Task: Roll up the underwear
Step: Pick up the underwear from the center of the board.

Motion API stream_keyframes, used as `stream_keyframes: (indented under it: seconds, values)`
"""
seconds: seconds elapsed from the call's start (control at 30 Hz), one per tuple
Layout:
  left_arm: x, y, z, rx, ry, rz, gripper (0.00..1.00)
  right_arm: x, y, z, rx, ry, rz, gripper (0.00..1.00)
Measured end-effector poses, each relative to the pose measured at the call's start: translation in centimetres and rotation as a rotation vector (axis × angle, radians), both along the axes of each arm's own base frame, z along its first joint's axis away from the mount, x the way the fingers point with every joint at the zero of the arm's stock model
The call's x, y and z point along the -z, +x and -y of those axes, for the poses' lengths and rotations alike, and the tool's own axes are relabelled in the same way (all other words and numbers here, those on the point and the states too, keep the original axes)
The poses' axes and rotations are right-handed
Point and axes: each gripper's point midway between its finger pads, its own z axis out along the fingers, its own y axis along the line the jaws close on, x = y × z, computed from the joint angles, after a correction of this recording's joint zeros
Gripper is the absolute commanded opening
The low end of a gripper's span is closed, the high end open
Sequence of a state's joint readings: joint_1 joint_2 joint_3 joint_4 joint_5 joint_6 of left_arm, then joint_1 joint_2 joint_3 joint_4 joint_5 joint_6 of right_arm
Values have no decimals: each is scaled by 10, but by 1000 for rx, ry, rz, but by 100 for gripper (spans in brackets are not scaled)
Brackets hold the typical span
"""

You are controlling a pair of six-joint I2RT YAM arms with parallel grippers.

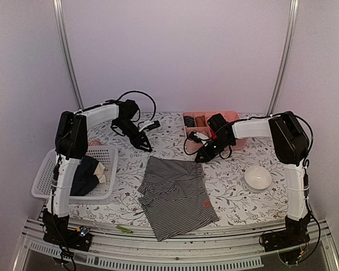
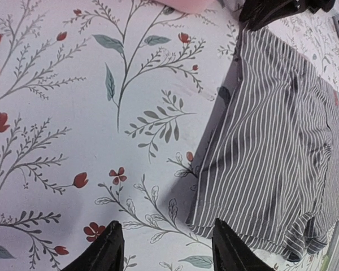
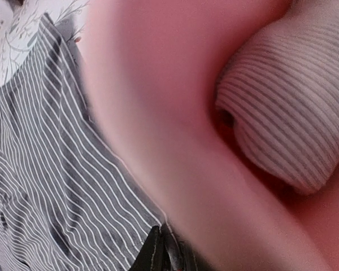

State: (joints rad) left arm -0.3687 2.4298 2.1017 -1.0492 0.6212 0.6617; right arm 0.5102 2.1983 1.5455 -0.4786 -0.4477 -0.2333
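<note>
The grey-and-white striped underwear [image 1: 175, 195] lies spread flat in the middle of the table. My left gripper [image 1: 144, 144] is open and empty just off its far left corner. In the left wrist view the open gripper [image 2: 166, 245] hovers over the tablecloth with the striped cloth [image 2: 271, 141] at its right finger. My right gripper [image 1: 202, 158] is at the far right corner. In the right wrist view it [image 3: 161, 254] is shut at the edge of the striped cloth [image 3: 45, 169] and seems to pinch it. Black [image 1: 85, 172] and cream [image 1: 101, 172] underwear lie in the basket.
A white mesh basket [image 1: 45, 169] stands at the left. A pink divided tray [image 1: 229, 116] at the back holds rolled garments; its wall [image 3: 158, 113] is very close to my right wrist, with a ribbed roll [image 3: 294, 113] inside. A white bowl [image 1: 257, 178] sits at the right.
</note>
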Motion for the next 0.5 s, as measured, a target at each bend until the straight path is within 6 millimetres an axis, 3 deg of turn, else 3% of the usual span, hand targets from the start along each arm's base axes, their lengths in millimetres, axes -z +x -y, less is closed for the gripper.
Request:
stream_keyframes:
  seconds: [0.1,0.33,0.43,0.5]
  values:
    - [12,-2,-1,-1,22,-25,53,1,-2,-1,-6,5,-8,0]
    - [34,-16,5,20,58,-88,44,1,-3,-1,-11,8,-10,0]
    - [36,-25,13,38,45,-116,33,1,-3,-1,-10,7,-10,0]
    - [36,-31,16,47,37,-140,19,1,-3,-1,-8,7,-13,0]
